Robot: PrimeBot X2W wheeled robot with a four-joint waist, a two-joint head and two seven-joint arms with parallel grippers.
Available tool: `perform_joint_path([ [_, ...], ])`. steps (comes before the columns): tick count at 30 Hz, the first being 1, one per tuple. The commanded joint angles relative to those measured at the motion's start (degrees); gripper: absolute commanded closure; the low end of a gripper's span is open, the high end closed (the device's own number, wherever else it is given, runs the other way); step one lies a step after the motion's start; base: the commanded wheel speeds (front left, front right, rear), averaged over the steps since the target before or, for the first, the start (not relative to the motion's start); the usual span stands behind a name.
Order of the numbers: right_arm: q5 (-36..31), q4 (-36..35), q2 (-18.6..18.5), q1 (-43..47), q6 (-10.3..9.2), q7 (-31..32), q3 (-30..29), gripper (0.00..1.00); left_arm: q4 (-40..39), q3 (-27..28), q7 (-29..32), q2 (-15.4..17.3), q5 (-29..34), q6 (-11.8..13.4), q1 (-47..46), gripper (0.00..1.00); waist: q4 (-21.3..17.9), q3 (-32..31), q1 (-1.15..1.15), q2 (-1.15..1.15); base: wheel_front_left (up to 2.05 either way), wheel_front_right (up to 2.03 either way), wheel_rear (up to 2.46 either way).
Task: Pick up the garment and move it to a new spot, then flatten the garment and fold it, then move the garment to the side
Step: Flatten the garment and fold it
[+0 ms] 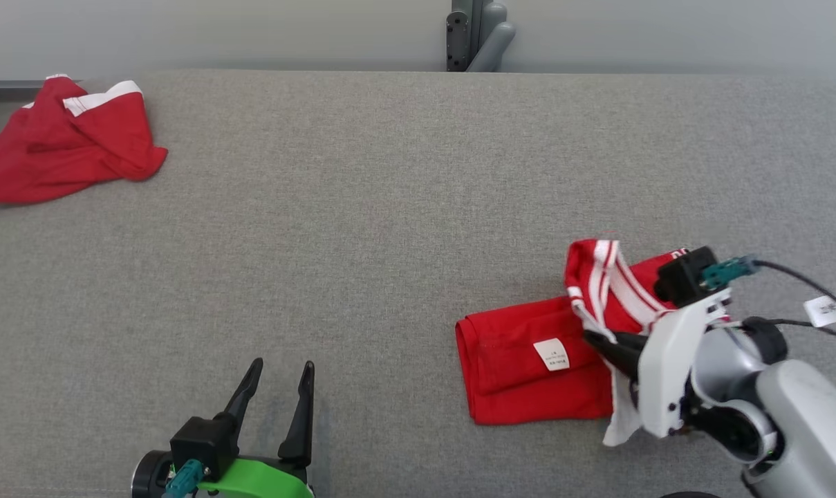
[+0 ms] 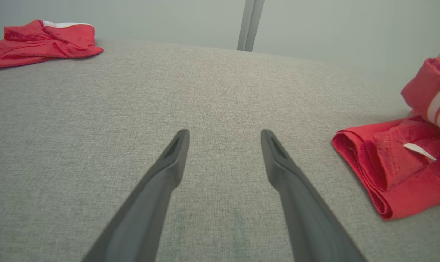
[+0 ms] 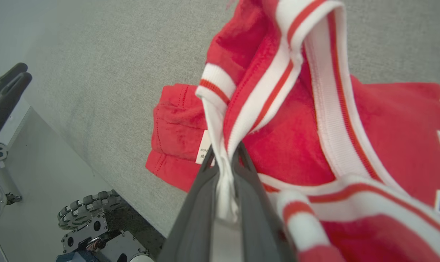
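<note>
Here, right jaws pinching trim (image 3: 220,145) of red garment (image 1: 514,373), left jaws wide, empty

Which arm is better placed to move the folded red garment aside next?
Right. The right pincer is shut on the white striped trim of the folded red fabric garment; the left pincer stands open over the grey cloth surface, apart from it.
</note>
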Motion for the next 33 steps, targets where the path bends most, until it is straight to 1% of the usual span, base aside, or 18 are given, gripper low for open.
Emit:
perform_joint_path([
  [1, -2.1, 2.2, 2.9, -1.2, 0.01, -1.1, 2.5, 1.0, 0.4, 0.3, 0.0, 0.0, 0.4, -0.1, -1.1, 0.0, 0.0, 0.1, 0.0, 0.0, 0.0, 0.0, 0.0],
  [2, -3.2, 3.6, 4.3, -1.7, 0.02, -1.7, 3.7, 1.0, 0.7, 0.4, 0.0, 0.0, 0.5, -0.1, -1.3, 0.0, 0.0, 0.0, 0.0, 0.0, 0.0, 0.0, 0.0],
  [3, -3.2, 3.6, 4.3, -1.7, 0.02, -1.7, 3.7, 1.0, 0.7, 0.4, 0.0, 0.0, 0.5, -0.1, -1.3, 0.0, 0.0, 0.0, 0.0, 0.0, 0.0, 0.0, 0.0],
  [7, -5.8, 9.8, 9.4, -3.7, 0.02, -5.1, 6.3, 1.0, 1.3, 0.3, 0.0, 0.0, 0.6, -0.1, -1.4, 0.0, 0.4, -0.2, 0.0, 0.0, 0.0, 0.0, 0.0],
  [10, -8.5, 13.8, 11.3, -5.4, 0.01, -8.4, 7.1, 1.0, 1.6, 0.1, 0.0, 0.0, 0.1, -0.1, -1.0, 0.0, 0.8, -0.5, 0.0, 0.0, 0.0, 0.0, 0.0],
  [11, -9.7, 14.5, 11.6, -5.9, 0.02, -9.6, 7.7, 0.86, 1.8, 0.2, 0.0, 0.0, 0.1, -0.1, -0.6, 0.0, 1.0, -0.7, 0.0, 0.0, 0.0, 0.0, 0.0],
  [12, -10.7, 14.7, 11.9, -6.1, 0.02, -10.5, 8.8, 0.45, 2.0, 0.4, 0.0, 0.0, 0.3, -0.1, -0.3, 0.0, 1.1, -0.9, 0.0, 0.0, 0.0, 0.0, 0.0],
  [13, -11.1, 14.5, 12.1, -6.1, 0.02, -11.2, 9.3, 0.0, 2.1, 0.8, 0.0, 0.0, 0.3, -0.1, 0.1, 0.0, 1.1, -1.1, 0.0, 0.0, 0.0, 0.0, 0.0],
  [15, -10.2, 11.9, 12.5, -5.5, 0.02, -12.1, 10.9, 0.0, 2.4, 1.4, 0.0, 0.0, 0.2, -0.1, 0.9, 0.0, 1.0, -1.5, 0.0, 0.0, 0.0, 0.0, 0.0],
  [19, -8.5, 1.2, 9.0, -3.6, -0.03, -12.8, 12.3, 0.0, 2.3, 3.4, 0.0, 0.0, 0.9, -0.1, 2.3, 0.0, -0.1, -2.3, 0.0, 0.0, 0.0, 0.0, 0.0],
  [22, -8.3, -7.0, 6.5, -1.6, -0.02, -14.9, 7.3, 0.0, 1.8, 5.1, 0.0, 0.1, 0.9, 0.1, 3.2, 0.0, -1.3, -2.5, 0.0, 0.0, 0.0, 0.0, 0.0],
  [24, -9.7, -9.5, 5.9, 1.0, -0.03, -17.6, 1.7, 0.0, 1.3, 5.9, 0.0, 0.0, 0.5, 0.2, 3.5, 0.0, -2.2, -2.5, 0.0, 0.0, 0.0, 0.0, 0.0],
  [25, -10.5, -9.4, 6.5, 2.3, -0.03, -19.5, -1.7, 0.39, 1.1, 6.1, 0.0, 0.0, 0.3, 0.2, 3.6, 0.0, -2.5, -2.4, 0.0, 0.0, 0.0, 0.0, 0.0],
  [26, -12.4, -8.7, 6.9, 3.4, -0.03, -21.6, -4.9, 0.64, 1.0, 5.9, 0.0, 0.0, 0.3, 0.2, 3.7, 0.0, -2.8, -2.3, 0.0, 0.0, 0.0, 0.0, 0.0],
  [27, -14.5, -7.7, 7.4, 4.6, 0.0, -23.8, -7.7, 0.85, 0.9, 5.7, 0.0, 0.0, 0.4, 0.2, 3.6, 0.0, -2.9, -2.2, 0.0, 0.0, 0.0, 0.0, 0.0],
  [28, -16.4, -6.3, 8.3, 5.9, 0.02, -26.0, -9.3, 1.0, 0.8, 5.6, 0.0, 0.0, 0.4, 0.2, 3.4, 0.0, -3.0, -1.9, 0.0, 0.0, 0.0, 0.0, 0.0],
  [30, -21.2, -2.2, 10.0, 7.9, 0.01, -31.4, -12.1, 1.0, 0.7, 5.5, 0.0, 0.1, 0.3, 0.1, 3.0, 0.0, -3.3, -1.5, 0.0, 0.0, 0.0, 0.0, 0.0],
  [33, -27.0, 6.2, 12.4, 9.2, 0.0, -39.7, -12.2, 1.0, 0.6, 5.2, 0.0, 0.0, 0.3, 0.1, 2.2, 0.0, -3.5, -0.7, 0.0, 0.0, 0.0, 0.0, 0.0],
])
